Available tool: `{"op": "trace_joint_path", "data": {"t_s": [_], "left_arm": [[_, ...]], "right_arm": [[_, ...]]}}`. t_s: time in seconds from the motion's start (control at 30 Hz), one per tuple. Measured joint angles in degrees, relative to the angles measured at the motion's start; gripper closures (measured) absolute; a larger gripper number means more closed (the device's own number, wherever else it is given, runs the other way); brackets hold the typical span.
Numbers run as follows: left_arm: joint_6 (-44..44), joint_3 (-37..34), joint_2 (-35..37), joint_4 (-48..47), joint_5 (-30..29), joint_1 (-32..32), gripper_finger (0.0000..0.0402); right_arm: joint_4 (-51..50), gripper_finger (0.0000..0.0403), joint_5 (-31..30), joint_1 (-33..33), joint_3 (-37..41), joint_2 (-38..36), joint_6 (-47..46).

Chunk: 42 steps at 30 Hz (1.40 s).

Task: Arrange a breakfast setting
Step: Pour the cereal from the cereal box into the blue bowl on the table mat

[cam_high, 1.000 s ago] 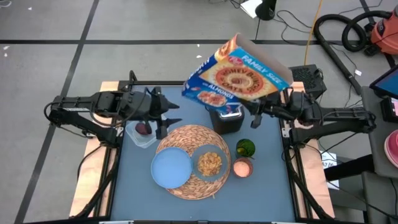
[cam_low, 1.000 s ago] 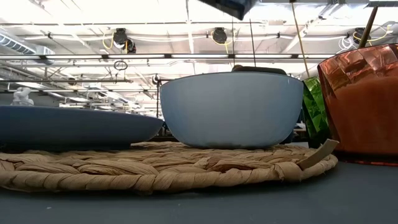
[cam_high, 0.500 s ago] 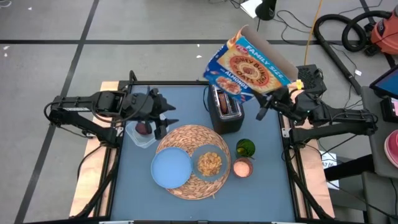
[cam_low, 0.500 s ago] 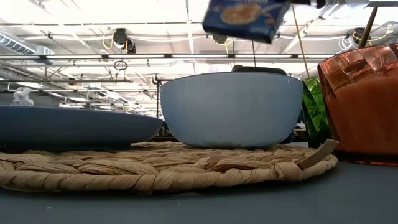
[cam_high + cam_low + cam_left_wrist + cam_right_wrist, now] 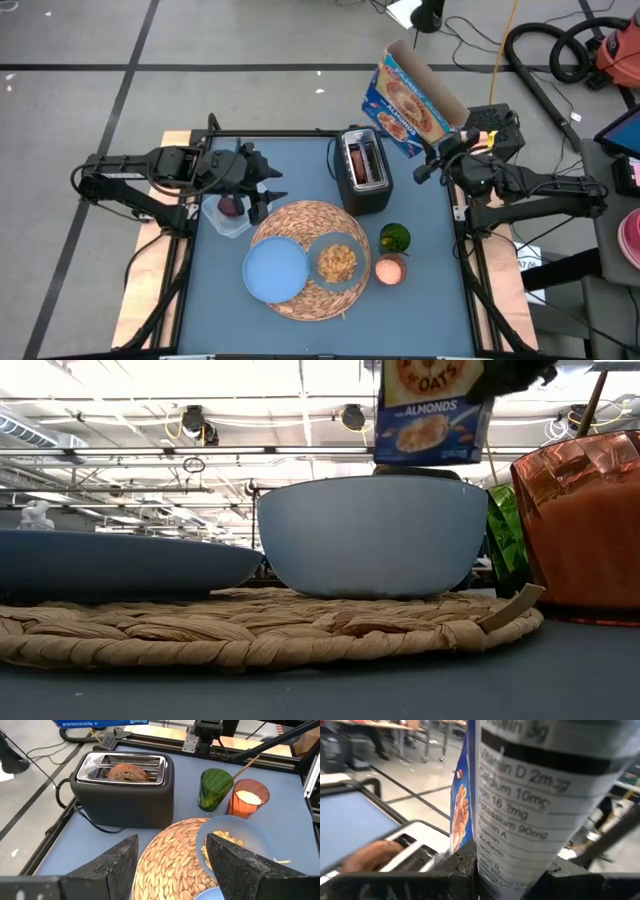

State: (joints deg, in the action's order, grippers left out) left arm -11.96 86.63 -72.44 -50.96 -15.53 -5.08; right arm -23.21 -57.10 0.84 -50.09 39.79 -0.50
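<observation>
My right gripper (image 5: pixel 432 165) is shut on a blue cereal box (image 5: pixel 408 95), held in the air over the table's far right, beside the black-and-silver toaster (image 5: pixel 362 172). A brown bagel (image 5: pixel 125 771) sticks up out of the toaster's slot. The round straw mat (image 5: pixel 310 258) carries the light-blue plate (image 5: pixel 275 270) and the bowl (image 5: pixel 337 262) with tan cereal in it. The orange-pink cup (image 5: pixel 390 268) stands right of the mat. A dark-red fruit (image 5: pixel 229 207) lies in a clear tub. My left gripper (image 5: pixel 265 190) hangs open beside that tub, touching nothing. My right gripper pinches the cereal box across its thickness, one finger on each broad face, at the narrow nutrition side panel (image 5: pixel 507 865). The fingers (image 5: pixel 462 867) reach in about level from the table's right side. The box is lifted clear, its open top (image 5: pixel 395 50) tilted toward the far edge.
A green cup (image 5: pixel 395 238) with a stick in it stands between the toaster and the orange-pink cup. The clear tub (image 5: pixel 222 222) sits left of the mat. Metal frame rails (image 5: pixel 465 250) run along the table's sides.
My right gripper has drawn back toward the table's far right corner and turned its wrist. The cereal box has swung from lying tipped over the toaster to standing more upright, its broad face now turned sideways. My left arm has kept its place.
</observation>
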Motion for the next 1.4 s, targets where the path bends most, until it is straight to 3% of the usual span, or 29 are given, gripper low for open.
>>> {"op": "trace_joint_path", "data": {"t_s": [0.27,0.5,0.87,1.07,1.4], "left_arm": [[-0.6,0.0,0.0,0.0,0.0,0.0,0.0163],[-1.7,0.0,0.0,0.0,0.0,0.0,0.0163],[-1.9,0.0,0.0,0.0,0.0,0.0,0.0163],[-2.1,0.0,0.0,0.0,0.0,0.0,0.0163],[-2.3,0.0,0.0,0.1,0.0,0.0,0.0162]], "right_arm": [[1.7,0.0312,-1.9,0.0,8.3,0.0,-4.1],[11.1,0.0312,-9.0,0.0,17.5,0.0,-2.9],[30.2,0.0312,-8.6,-0.1,32.9,0.0,-3.3],[40.6,0.0312,-5.4,-0.1,40.3,0.0,-3.5],[40.9,0.0312,-4.1,-0.1,44.1,0.0,-9.5]]}}
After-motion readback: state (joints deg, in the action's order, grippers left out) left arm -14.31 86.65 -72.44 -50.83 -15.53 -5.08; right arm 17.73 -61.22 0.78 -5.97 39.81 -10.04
